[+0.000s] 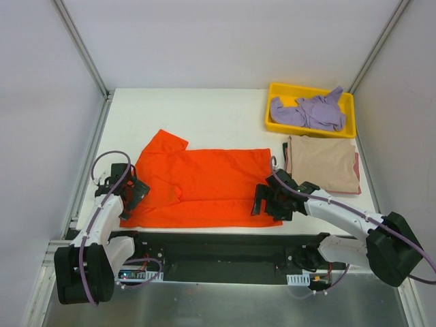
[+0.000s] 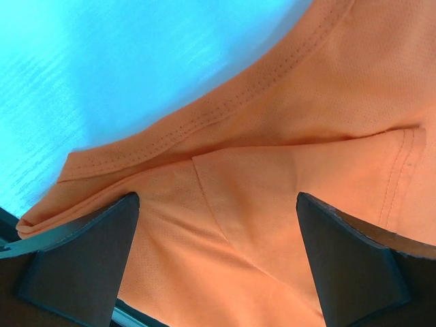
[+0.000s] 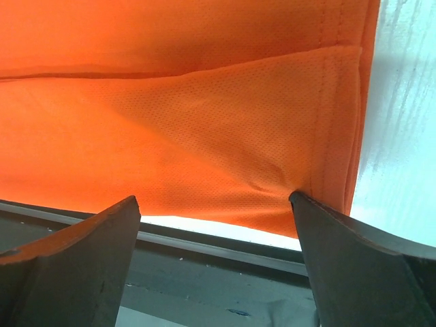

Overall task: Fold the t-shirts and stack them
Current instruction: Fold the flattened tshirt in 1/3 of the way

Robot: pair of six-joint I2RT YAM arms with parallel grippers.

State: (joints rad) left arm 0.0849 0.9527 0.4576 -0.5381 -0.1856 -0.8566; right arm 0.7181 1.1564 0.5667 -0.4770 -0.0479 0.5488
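The orange-red t-shirt (image 1: 204, 184) lies on the white table with its near side folded over, one sleeve pointing to the far left and the near sleeve folded inward. My left gripper (image 1: 136, 192) is open over the shirt's left edge; in the left wrist view its fingers (image 2: 82, 259) straddle the orange cloth (image 2: 272, 204) near a hem, gripper (image 2: 216, 225). My right gripper (image 1: 267, 203) is open at the shirt's near right corner, its fingers (image 3: 354, 266) on either side of the hem (image 3: 259, 170), gripper (image 3: 212, 204). The tan t-shirt (image 1: 323, 163) lies folded at right. The lavender t-shirt (image 1: 310, 112) lies crumpled in the tray.
The yellow tray (image 1: 276, 126) stands at the far right corner of the table (image 1: 204, 112). A dark metal rail (image 1: 218, 245) runs along the near table edge between the arm bases. Grey walls close in both sides.
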